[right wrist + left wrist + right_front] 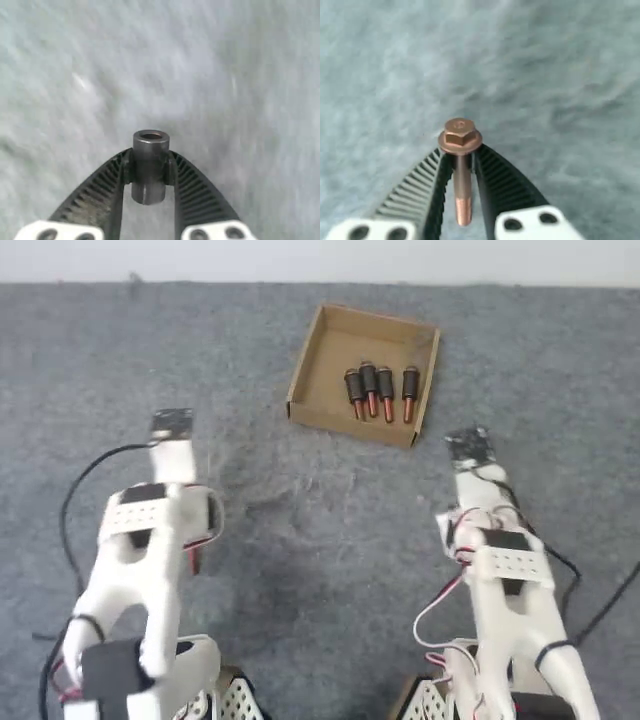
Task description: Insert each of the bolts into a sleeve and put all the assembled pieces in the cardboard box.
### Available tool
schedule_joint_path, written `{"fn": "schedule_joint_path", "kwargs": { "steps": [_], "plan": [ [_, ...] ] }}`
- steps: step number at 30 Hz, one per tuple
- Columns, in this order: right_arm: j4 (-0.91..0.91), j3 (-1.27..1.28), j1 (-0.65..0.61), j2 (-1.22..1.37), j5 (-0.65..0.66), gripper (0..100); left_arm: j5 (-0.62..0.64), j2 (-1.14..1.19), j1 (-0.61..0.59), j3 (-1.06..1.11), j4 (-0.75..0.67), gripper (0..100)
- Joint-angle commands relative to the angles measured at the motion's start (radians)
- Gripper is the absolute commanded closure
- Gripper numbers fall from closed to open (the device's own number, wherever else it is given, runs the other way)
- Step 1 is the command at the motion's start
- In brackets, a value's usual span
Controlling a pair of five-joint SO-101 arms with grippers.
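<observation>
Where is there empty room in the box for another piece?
The cardboard box is bare between its left wall and the four assembled pieces, and along its far wall. It is crowded by the near right wall, where the pieces lie side by side.

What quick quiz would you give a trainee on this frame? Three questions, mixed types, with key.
1. True or false: the left claw is empty.
2. How many assembled pieces lie in the cardboard box? A two, B four, C six.
3. Fill in: the right claw is shut on a ____.
Key: 1 false, it grips a bolt; 2 B; 3 sleeve.
</observation>
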Motion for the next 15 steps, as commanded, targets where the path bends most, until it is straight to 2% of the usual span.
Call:
{"fn": "schedule_joint_path", "kwargs": {
  "steps": [1, 7, 15],
  "plan": [
    [-0.217, -0.025, -0.099, -0.050, 0.015, 98.9, 0.003, -0.107, -0.115, 0.041, -0.057, 99],
    [-0.536, -0.025, -0.194, -0.038, 0.014, 98.9, 0.002, -0.164, -0.137, 0.088, -0.068, 99],
    [-0.783, 0.087, -0.346, -0.036, 0.015, 98.9, 0.002, -0.166, -0.137, 0.088, -0.068, 99]
  ]
}}
